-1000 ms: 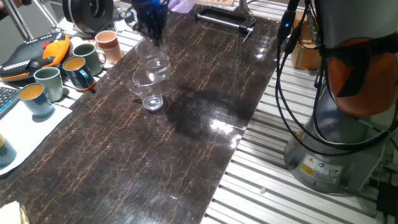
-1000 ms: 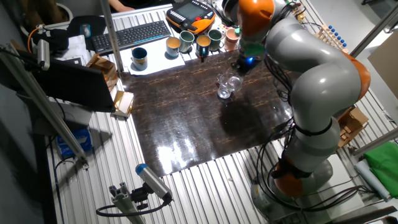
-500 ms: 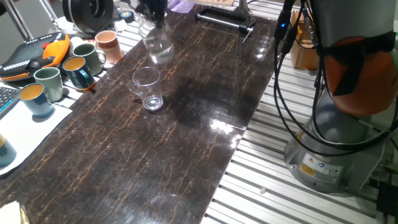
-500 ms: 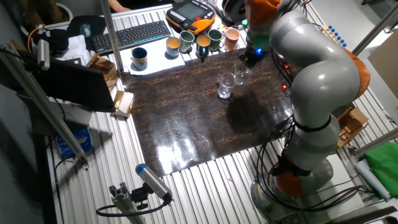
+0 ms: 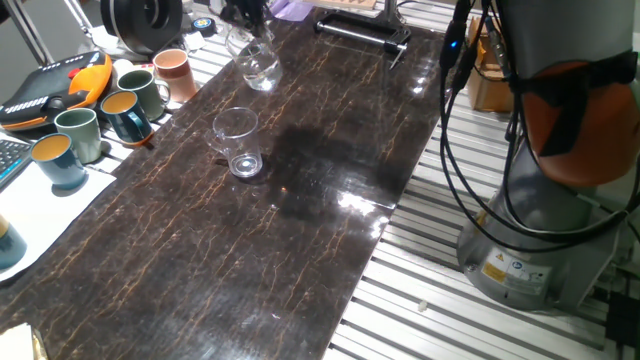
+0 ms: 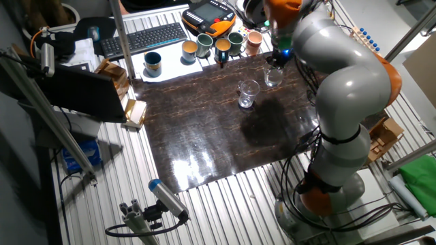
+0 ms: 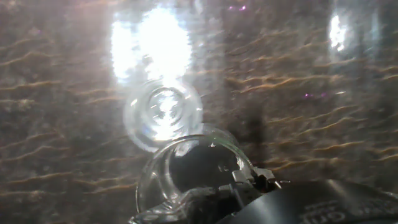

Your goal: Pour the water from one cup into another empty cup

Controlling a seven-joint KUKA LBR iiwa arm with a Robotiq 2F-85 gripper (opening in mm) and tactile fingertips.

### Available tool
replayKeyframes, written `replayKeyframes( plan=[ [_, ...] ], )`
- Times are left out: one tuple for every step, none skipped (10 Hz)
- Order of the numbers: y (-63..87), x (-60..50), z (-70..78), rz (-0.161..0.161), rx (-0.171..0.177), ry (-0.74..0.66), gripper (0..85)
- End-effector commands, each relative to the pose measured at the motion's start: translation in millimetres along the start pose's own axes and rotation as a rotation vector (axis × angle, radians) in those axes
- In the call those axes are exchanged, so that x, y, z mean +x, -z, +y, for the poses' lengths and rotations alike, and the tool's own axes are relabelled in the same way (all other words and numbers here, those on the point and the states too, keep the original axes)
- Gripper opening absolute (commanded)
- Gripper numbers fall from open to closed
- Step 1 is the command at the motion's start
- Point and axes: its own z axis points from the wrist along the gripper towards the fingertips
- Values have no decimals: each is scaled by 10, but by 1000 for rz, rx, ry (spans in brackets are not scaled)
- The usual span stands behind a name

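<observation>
Glass in the pincer (image 5: 247, 17), the small cup (image 5: 256, 68) is held upright near the desk's (image 5: 300, 220) far end, apart from the tumbler (image 5: 238, 141); pouring and setting down are left.

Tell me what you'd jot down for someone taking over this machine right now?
Hand: shut on the small glass, held near the table's far end, close to the mugs.
Tall glass: upright mid-table, apart from the small glass.
Done: small glass is gripped. The water seems not to have been poured yet; it is visible in the small glass, and the tall glass looks empty.
Left: pour the water into the tall glass, then set the small glass down and let go.
</observation>
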Motion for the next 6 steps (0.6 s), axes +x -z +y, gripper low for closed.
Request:
replayKeyframes(
  plan=[
    [-24, -31, -8, -7, 16, 7, 7],
    [-45, -50, -11, -17, 53, 20, 7],
    [-65, -71, -8, -32, 101, 34, 7],
    [-88, -96, 2, -49, 143, 44, 7],
    [-120, -130, 12, -60, 154, 46, 7],
    [-159, -163, 13, -72, 172, 49, 7]
  ],
)
